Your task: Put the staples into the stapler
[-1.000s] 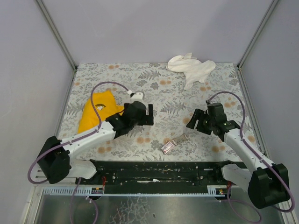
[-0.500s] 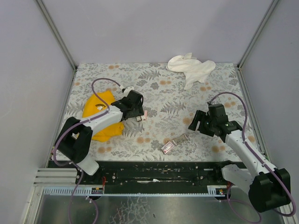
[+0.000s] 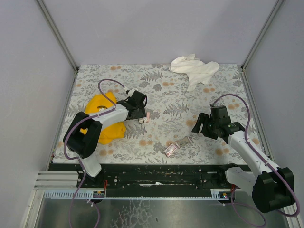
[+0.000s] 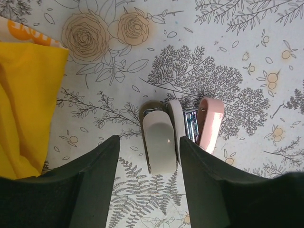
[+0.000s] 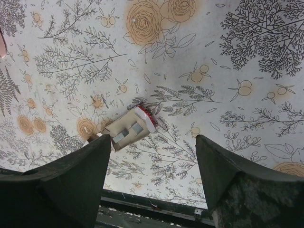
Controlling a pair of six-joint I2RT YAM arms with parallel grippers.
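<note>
On the flowered table point(image 3: 166, 90), a bit left of the centre, lies the stapler point(image 4: 210, 122): tiny, pink, w/ a silvery metal channel showing along one side. Seen from above it is only a small pink mark just at the tip of the left arm. Close beside it, parallel, lies a beige block point(image 4: 159, 145) of approx. the same size, and a thin pale strip stands btw. the two. I cannot tell if they touch.

The left gripper point(image 4: 148, 142) hangs low over this pair. Its two dark fingers point(image 4: 95, 190) are apart and the block sits in the gap, while the pink body lies just past the tip of one finger. On one side bare table shows btw. finger and block, so nothing is clamped. Whether the other finger touches anything I cannot tell.

The staples box point(image 3: 170, 150) is nearer the front edge, about mid-table, well apart from the stapler: a dark-red sleeve w/ pale label, and the tray pulled out toward the right arm. In the right wrist view the tray holds a few silvery pieces. The right gripper point(image 5: 153, 140) hovers above it, fingers wide apart, holding nothing.

A yellow cloth point(image 3: 102, 123) lies partly under the left arm, near the stapler. A white cloth point(image 3: 194, 69) is at the far edge, well apart from everything else.
</note>
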